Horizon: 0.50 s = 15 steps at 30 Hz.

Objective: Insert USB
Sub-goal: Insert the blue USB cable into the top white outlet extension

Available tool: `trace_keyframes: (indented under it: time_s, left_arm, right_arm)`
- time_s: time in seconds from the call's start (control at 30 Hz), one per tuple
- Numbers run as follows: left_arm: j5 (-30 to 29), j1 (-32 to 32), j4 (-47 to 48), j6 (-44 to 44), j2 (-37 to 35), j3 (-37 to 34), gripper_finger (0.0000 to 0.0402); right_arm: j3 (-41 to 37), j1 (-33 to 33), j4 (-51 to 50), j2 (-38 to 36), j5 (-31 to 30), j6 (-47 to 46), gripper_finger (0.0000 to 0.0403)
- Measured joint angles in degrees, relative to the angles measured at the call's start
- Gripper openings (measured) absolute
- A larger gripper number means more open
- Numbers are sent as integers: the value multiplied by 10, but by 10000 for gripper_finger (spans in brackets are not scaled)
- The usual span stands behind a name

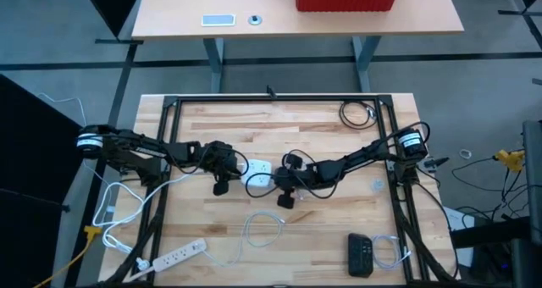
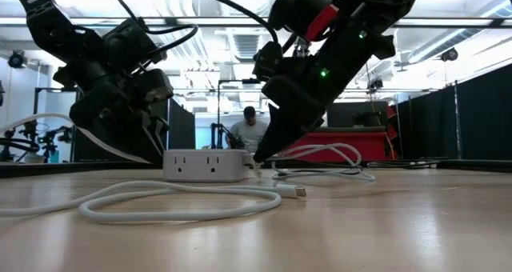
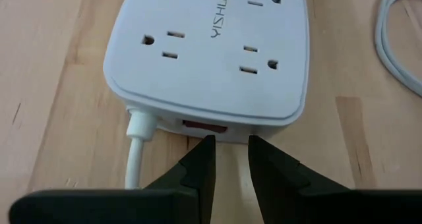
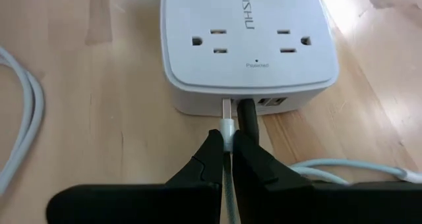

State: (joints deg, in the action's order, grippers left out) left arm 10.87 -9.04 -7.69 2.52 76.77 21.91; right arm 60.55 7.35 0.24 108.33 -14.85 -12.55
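Note:
A white power strip (image 1: 258, 168) lies flat at the table's middle, with both grippers at its ends. My left gripper (image 3: 231, 145) stands at the end with the red switch (image 3: 204, 126) and the cord (image 3: 136, 151), fingers a little apart with nothing between them. My right gripper (image 4: 226, 140) is at the opposite end, shut on a white USB plug (image 4: 227, 122) whose metal tip is at the strip's end wall beside the USB ports (image 4: 273, 103). Whether the tip is inside a port, I cannot tell. The cable's other connector (image 2: 296, 192) lies on the table. My left gripper's fingertips (image 3: 206, 147) stand right at the strip's switch end wall, slanting down from the table's left side; whether they touch it, I cannot tell. My right gripper pinches the USB plug's white body (image 4: 227, 133) between its two fingertips, just behind the metal tip. The fingers slant down from the table's right side and lie along the plug. The plug is level and points at the strip's end wall.
A black stub (image 4: 247, 115) stands right beside the plug at the strip's end. Loops of white cable (image 1: 254, 229) lie near the front. A second power strip (image 1: 178, 254) lies at the front left, a black device (image 1: 361, 254) at the front right, and a dark cable coil (image 1: 356, 113) at the back right.

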Motion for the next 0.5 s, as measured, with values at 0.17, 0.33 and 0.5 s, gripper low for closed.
trace_keyframes:
  time_s: [0.17,0.33,0.5]
  left_arm:
    - [0,0,0,0,0,0,77]
    - [0,0,-4,0,0,0,77]
    - [0,0,-6,0,0,0,77]
  right_arm:
    - [0,0,16,1,-3,10,0]
    - [0,0,18,13,-3,12,0]
    - [0,0,18,17,-21,-2,0]
